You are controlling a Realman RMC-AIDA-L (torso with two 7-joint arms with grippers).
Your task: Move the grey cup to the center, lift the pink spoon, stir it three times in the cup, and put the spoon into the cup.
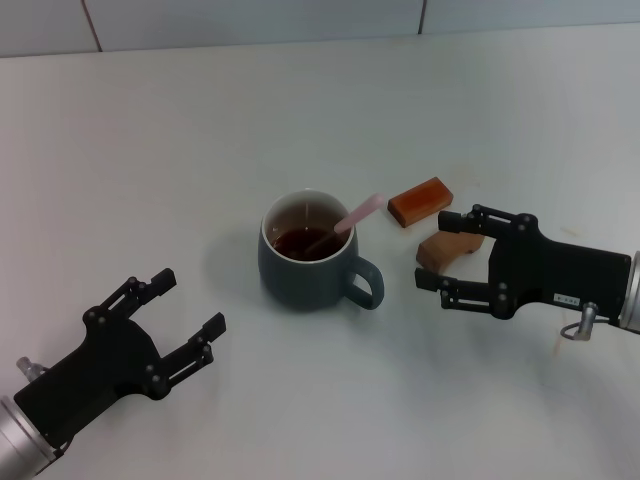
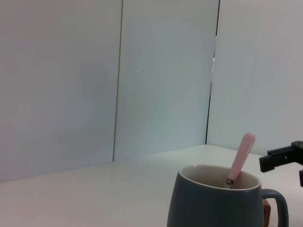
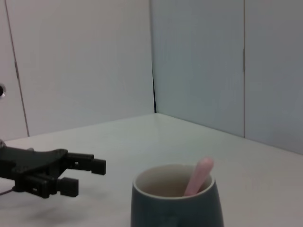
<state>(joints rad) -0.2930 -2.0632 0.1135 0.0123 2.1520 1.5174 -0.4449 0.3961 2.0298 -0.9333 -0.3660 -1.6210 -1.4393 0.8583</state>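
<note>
The cup (image 1: 307,255) is being seen upright near the middle of the counter (image 1: 150,150), its loop handle turned toward the counter's near-right corner and dark brown liquid lying inside its white interior. The spoon (image 1: 350,220) is being held by nothing but the cup: its bowl end is sunk in the liquid, and its pink handle is leaning on the rim and sticking out toward the far-right corner. The left gripper (image 1: 185,310) is being kept low toward the counter's near-left corner, its fingers spread apart around nothing, aimed at the cup and well clear of it. The right gripper (image 1: 440,250) is being held at the right side of the counter, just beside the cup handle without touching it, its fingers likewise parted and empty. Two orange-brown blocks are being left on the counter to the right of the cup: a flat block (image 1: 420,201) lying farther back, and a curved block (image 1: 445,250) sitting below the right gripper's spread fingers, with no contact that can be made out.
</note>
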